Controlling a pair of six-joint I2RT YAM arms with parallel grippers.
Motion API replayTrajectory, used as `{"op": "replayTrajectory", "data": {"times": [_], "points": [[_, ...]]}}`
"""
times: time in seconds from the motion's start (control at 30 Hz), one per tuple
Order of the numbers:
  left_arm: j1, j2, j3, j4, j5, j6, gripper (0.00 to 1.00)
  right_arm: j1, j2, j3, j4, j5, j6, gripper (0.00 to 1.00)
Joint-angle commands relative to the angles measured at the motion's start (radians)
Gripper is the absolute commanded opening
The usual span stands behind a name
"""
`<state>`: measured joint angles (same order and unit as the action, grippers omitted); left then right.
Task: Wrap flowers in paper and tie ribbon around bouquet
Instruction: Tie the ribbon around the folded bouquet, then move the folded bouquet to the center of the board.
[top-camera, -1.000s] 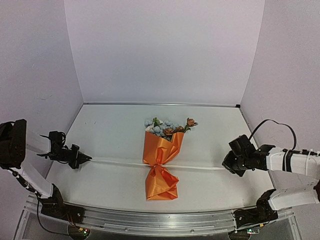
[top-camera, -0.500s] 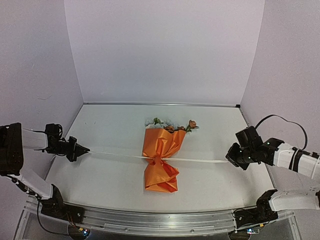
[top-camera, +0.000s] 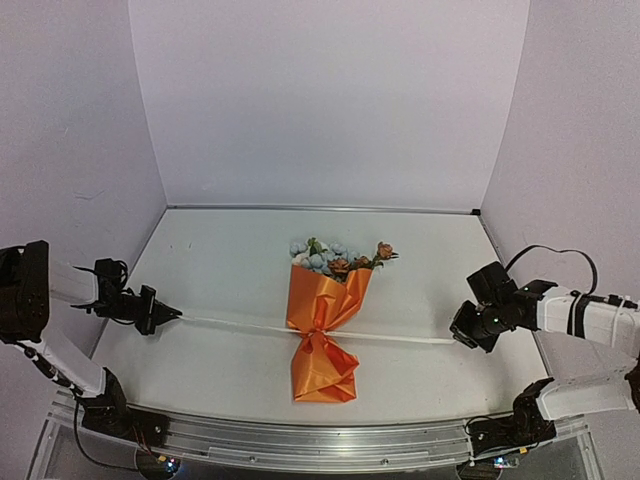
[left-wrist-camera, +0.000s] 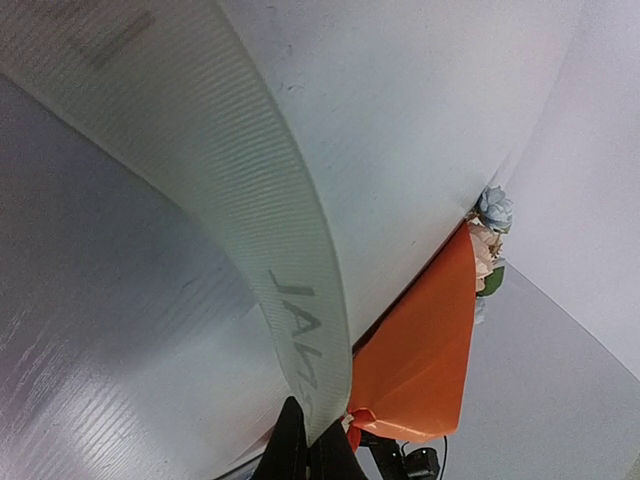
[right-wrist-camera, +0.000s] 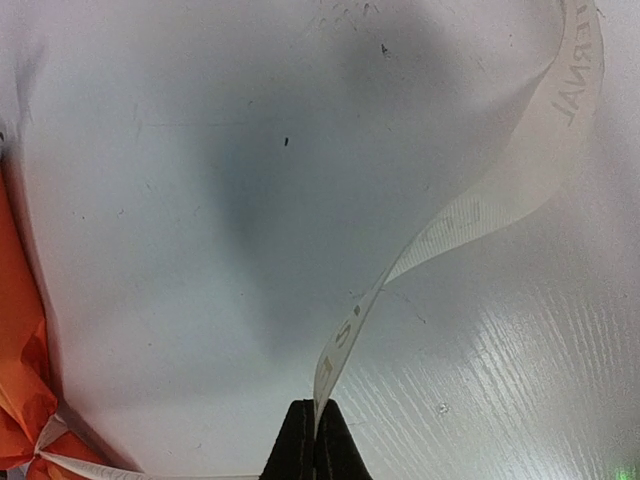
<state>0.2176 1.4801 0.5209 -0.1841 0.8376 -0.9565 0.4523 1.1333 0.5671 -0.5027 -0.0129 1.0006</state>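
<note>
The bouquet (top-camera: 322, 325) lies mid-table, its flowers (top-camera: 335, 255) pointing to the back wall. Orange paper (top-camera: 325, 295) is pinched at the waist, where the cream ribbon (top-camera: 240, 324) crosses it in a taut line from left to right. My left gripper (top-camera: 170, 316) is shut on the ribbon's left end, and my right gripper (top-camera: 458, 338) is shut on its right end. The left wrist view has the lettered ribbon (left-wrist-camera: 250, 230) running out from the gripper (left-wrist-camera: 313, 440) to the upper left, away from the paper (left-wrist-camera: 425, 340) and flowers (left-wrist-camera: 490, 225). In the right wrist view the ribbon (right-wrist-camera: 470, 220) curls up from the gripper (right-wrist-camera: 318, 420).
Lilac walls close the table on the left, back and right. An aluminium rail (top-camera: 300, 440) runs along the near edge between the two arm bases. A black cable (top-camera: 550, 252) loops above the right arm.
Half a second ago both grippers held the ribbon farther back, and the bouquet had shifted back with its blooms tipped away. Both have come forward again, and the bouquet lies as it did a second ago.
</note>
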Motion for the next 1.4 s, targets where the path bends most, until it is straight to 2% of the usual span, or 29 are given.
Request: {"op": "replayTrajectory", "data": {"times": [0.0, 0.17, 0.27, 0.4, 0.53, 0.67, 0.73, 0.87, 0.97, 1.13, 1.37], "points": [[0.043, -0.042, 0.032, 0.078, -0.145, 0.053, 0.0, -0.056, 0.049, -0.008, -0.184, 0.18, -0.052, 0.0], [-0.009, -0.108, 0.055, 0.05, -0.122, 0.065, 0.0, -0.056, 0.07, 0.005, -0.169, 0.163, -0.058, 0.01], [-0.051, -0.132, 0.084, 0.031, -0.098, 0.079, 0.0, -0.054, 0.074, 0.017, -0.167, 0.147, -0.069, 0.14], [-0.103, -0.16, 0.125, 0.015, -0.088, 0.094, 0.0, -0.036, 0.066, 0.033, -0.166, 0.13, -0.091, 0.39], [-0.124, -0.188, 0.161, -0.011, -0.063, 0.119, 0.0, 0.026, 0.052, 0.071, -0.162, 0.138, -0.154, 0.51], [-0.159, -0.224, 0.204, -0.02, -0.025, 0.134, 0.0, 0.16, 0.074, 0.185, -0.125, 0.172, -0.3, 0.62], [-0.187, -0.243, 0.225, -0.022, -0.013, 0.139, 0.0, 0.22, 0.111, 0.252, -0.074, 0.134, -0.392, 0.67], [-0.25, -0.289, 0.267, -0.047, -0.021, 0.165, 0.0, 0.291, 0.245, 0.397, 0.071, -0.027, -0.5, 0.7], [-0.28, -0.32, 0.284, -0.056, -0.027, 0.166, 0.0, 0.347, 0.408, 0.561, 0.12, -0.126, -0.573, 0.7], [-0.296, -0.368, 0.293, -0.08, -0.031, 0.176, 0.0, 0.421, 0.638, 0.84, 0.16, -0.265, -0.655, 0.7], [-0.299, -0.423, 0.299, -0.123, -0.019, 0.2, 0.0, 0.488, 0.899, 1.153, 0.183, -0.375, -0.695, 0.71]]}}
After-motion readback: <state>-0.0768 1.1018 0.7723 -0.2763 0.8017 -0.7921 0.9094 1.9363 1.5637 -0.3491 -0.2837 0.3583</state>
